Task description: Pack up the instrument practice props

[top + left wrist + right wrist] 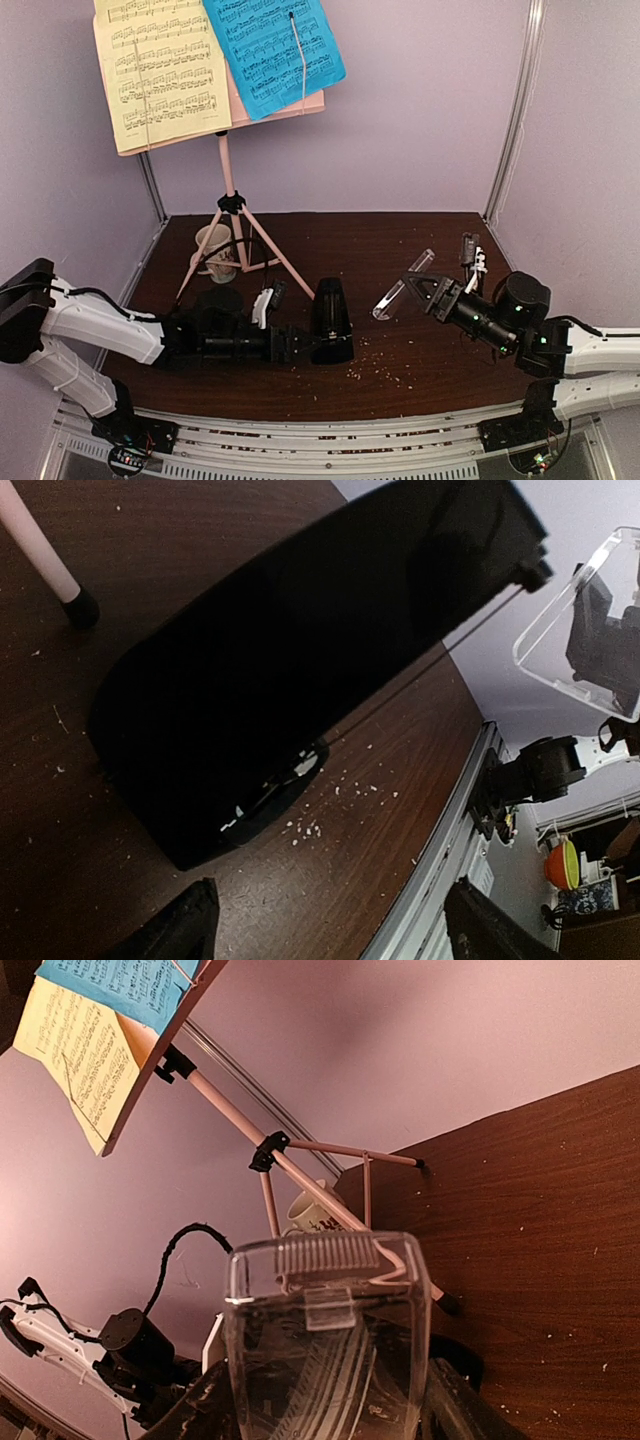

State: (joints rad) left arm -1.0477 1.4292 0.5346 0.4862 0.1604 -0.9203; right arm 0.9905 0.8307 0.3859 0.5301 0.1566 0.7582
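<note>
Top external view showed the black metronome (331,318) standing upright close to the near edge of the worktop (400,235), a little left of its middle. The left gripper (298,346) sat low just beside its base, and the left wrist view showed its fingers spread wide with the metronome just ahead of them, not yet gripped. The right gripper (424,289) was closed on the clear cover (393,297), which it held tilted above the worktop to the right of the middle, apart from the metronome.

The step in hand looked to be refitting the cover onto the metronome. The next move would call for the right arm to carry the cover across and line it up with the open face, while the left gripper steadied the body.

The pink music stand (228,170) stood at the far left corner with the yellow page (160,70) and blue page (272,50) on it, unpacked. A beige mug (212,248) sat among its legs.
</note>
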